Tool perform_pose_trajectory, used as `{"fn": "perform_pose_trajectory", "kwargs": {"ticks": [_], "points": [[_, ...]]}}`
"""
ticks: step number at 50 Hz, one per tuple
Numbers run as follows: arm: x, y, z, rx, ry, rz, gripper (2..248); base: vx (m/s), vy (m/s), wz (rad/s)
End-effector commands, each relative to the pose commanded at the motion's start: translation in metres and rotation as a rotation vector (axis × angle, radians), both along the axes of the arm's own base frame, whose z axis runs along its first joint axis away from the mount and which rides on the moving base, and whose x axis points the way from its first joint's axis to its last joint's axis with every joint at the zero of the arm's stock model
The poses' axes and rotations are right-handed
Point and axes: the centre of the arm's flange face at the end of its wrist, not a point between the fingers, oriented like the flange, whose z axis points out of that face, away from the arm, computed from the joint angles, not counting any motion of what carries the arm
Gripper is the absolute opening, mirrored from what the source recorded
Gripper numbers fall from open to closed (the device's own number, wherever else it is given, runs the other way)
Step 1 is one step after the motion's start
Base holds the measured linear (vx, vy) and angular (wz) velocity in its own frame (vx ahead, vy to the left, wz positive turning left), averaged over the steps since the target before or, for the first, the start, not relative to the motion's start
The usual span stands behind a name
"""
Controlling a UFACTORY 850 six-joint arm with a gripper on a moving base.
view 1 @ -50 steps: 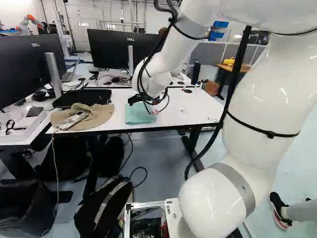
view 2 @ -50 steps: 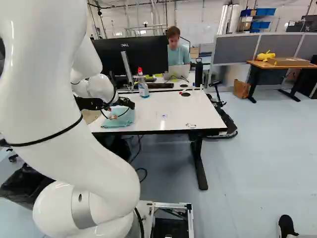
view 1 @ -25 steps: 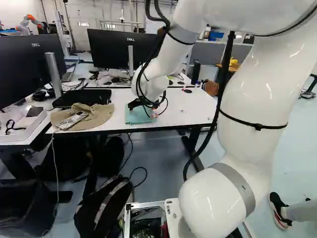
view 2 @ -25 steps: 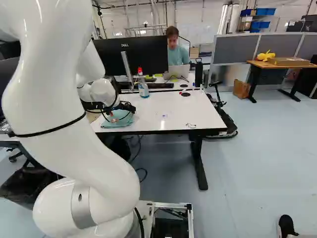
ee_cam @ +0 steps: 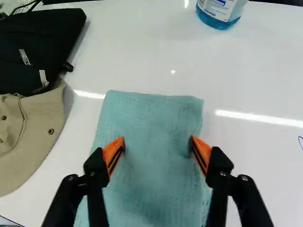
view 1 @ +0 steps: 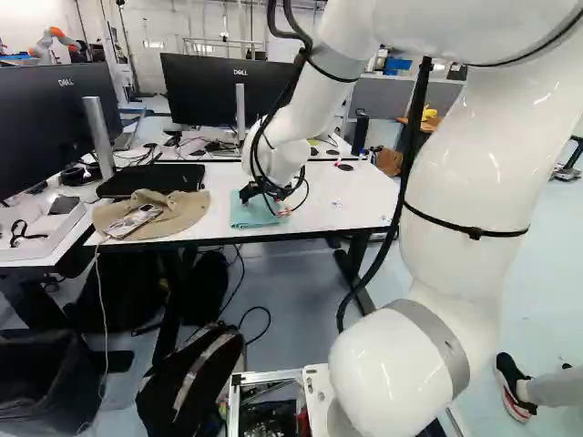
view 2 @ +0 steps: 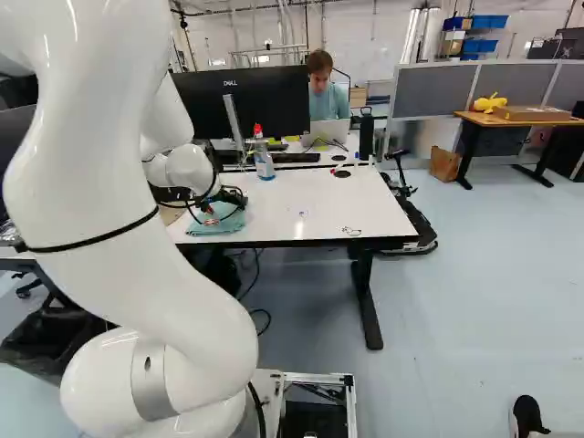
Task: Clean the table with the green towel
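The gripper (view 1: pixel 271 208), jaws parted wide, is over the green towel (ee_cam: pixel 151 194) on the white table (ee_cam: pixel 255 71). Beside lie a khaki bucket hat (ee_cam: pixel 31 137) and black zipped bag (ee_cam: pixel 35 45) (bottle of blue liquid (ee_cam: pixel 218 12) ahead).

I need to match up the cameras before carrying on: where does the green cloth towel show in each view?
Left base view: green cloth towel just left of the middle, near the table's front edge.
Right base view: left of the middle, partly behind black cables.
Wrist view: beneath the open gripper.
Shared landmark: tan cloth hat, only a sliver in the right base view.
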Motion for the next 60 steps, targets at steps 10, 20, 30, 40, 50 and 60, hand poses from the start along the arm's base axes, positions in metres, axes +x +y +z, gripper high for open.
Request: {"fn": "perform_pose_trajectory", "kwargs": {"ticks": [10, 20, 30, 40, 50, 60], "points": [[0.0, 0.0, 0.0, 0.0, 0.0, 0.0, 143, 0.0, 0.0, 0.0], [0.0, 0.0, 0.0, 0.0, 0.0, 0.0, 70, 0.0, 0.0, 0.0], [0.0, 0.0, 0.0, 0.0, 0.0, 0.0, 42, 0.0, 0.0, 0.0], [-0.002, -0.001, 0.007, 0.004, -0.013, 0.0, 42, 0.0, 0.0, 0.0], [-0.006, -0.002, 0.018, 0.012, -0.035, 0.0, 42, 0.0, 0.0, 0.0], [-0.01, -0.005, 0.03, 0.02, -0.058, -0.004, 42, 0.0, 0.0, 0.0]]}}
